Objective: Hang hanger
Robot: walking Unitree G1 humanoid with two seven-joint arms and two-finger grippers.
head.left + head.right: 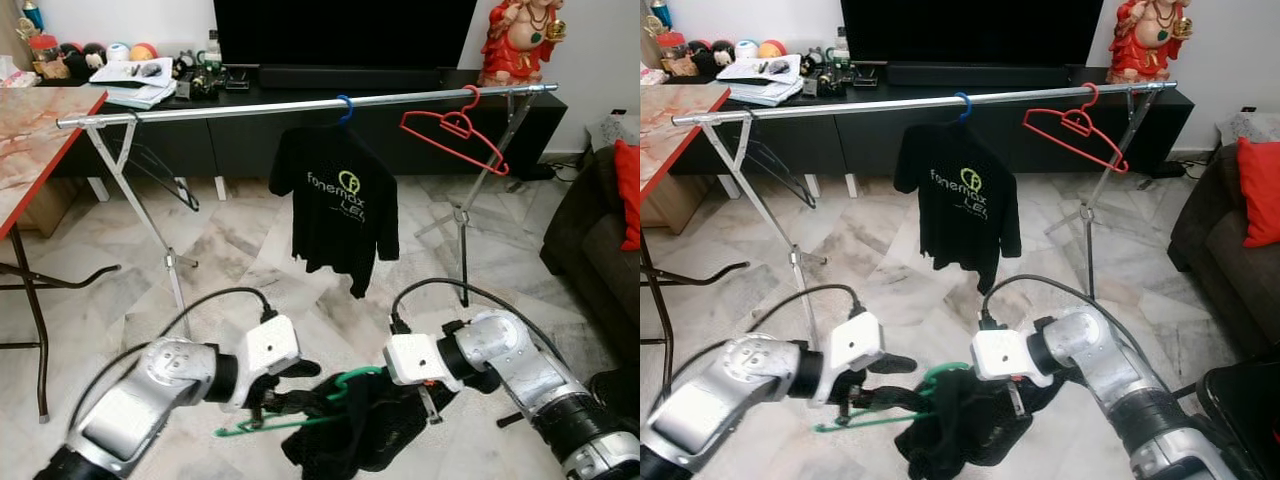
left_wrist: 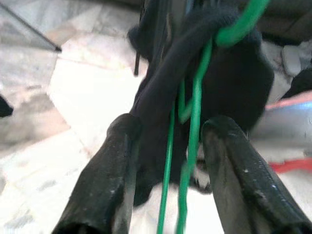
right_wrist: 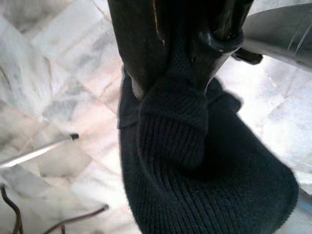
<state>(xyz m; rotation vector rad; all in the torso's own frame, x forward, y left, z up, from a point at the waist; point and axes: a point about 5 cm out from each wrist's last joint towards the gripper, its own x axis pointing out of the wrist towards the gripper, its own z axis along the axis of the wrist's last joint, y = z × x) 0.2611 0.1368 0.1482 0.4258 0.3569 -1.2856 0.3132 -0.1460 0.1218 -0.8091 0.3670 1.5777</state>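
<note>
We see the green hanger low in front of us, near the marble floor, with a dark garment bunched over it, well below the metal rail that stands farther away. We judge the hanger to be thin, light and a little springy, so it may twist in a grip, and the garment is soft knit cloth that sags and can slide off; the best place to take hold seems to be the wire close under the hook, keeping the hook free for the rail. The left pincer has its two fingers partly apart, and the green wire and a fold of the cloth pass between them, but we cannot tell if the fingers really press on them. The right pincer is closed on a thick fold of the dark knit cloth, at the right side of the bundle. On the rail a black T-shirt already hangs from a blue hanger, and to its right hangs an empty red hanger.
</note>
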